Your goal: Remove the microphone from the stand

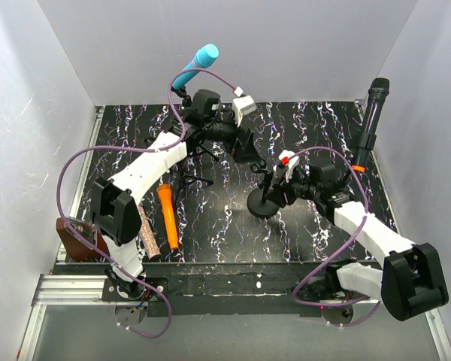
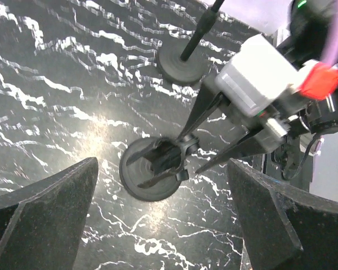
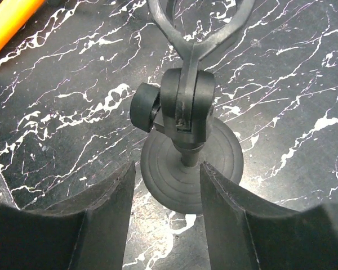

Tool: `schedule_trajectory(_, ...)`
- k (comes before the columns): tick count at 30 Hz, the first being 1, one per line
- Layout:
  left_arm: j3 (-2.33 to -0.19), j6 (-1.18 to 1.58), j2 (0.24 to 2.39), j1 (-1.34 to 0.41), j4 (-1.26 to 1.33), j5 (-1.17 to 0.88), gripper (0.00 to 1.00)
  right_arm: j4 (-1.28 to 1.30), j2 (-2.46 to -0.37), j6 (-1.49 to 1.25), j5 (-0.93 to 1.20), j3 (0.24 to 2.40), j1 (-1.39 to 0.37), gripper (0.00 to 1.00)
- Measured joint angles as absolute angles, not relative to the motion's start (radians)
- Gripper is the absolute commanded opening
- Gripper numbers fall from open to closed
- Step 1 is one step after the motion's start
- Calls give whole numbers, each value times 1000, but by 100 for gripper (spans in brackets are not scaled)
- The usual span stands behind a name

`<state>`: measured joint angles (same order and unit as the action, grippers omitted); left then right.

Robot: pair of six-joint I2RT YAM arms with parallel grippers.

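A black stand with a round base (image 1: 264,204) is at the table's middle; its clip (image 3: 194,22) holds nothing. My right gripper (image 1: 274,188) is open, with its fingers on either side of the stand's post (image 3: 168,169). My left gripper (image 1: 252,154) is open and empty above and behind this stand, and looks down on its base (image 2: 149,177) and on my right gripper (image 2: 186,152). An orange microphone (image 1: 167,216) lies on the table to the left. A blue microphone (image 1: 197,65) sits in a tripod stand at the back. A black microphone (image 1: 373,113) sits in a stand at the right.
A brown rod (image 1: 146,233) lies beside the orange microphone, and a brown object (image 1: 79,237) sits at the front left edge. The black microphone's stand base (image 2: 183,62) shows in the left wrist view. White walls close in three sides.
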<state>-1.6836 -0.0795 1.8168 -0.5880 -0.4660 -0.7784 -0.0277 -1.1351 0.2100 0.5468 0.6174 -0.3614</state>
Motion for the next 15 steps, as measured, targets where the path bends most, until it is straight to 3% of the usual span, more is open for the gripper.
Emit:
schedule_trajectory(5, -1808, -121, 1816, -589, -510, -806, 98, -45, -1183, 198, 553, 626, -361, 63)
schedule_trajectory(15, -1885, -213, 1777, -590, -587, -792, 98, -170, -1299, 183, 556, 682, -361, 17)
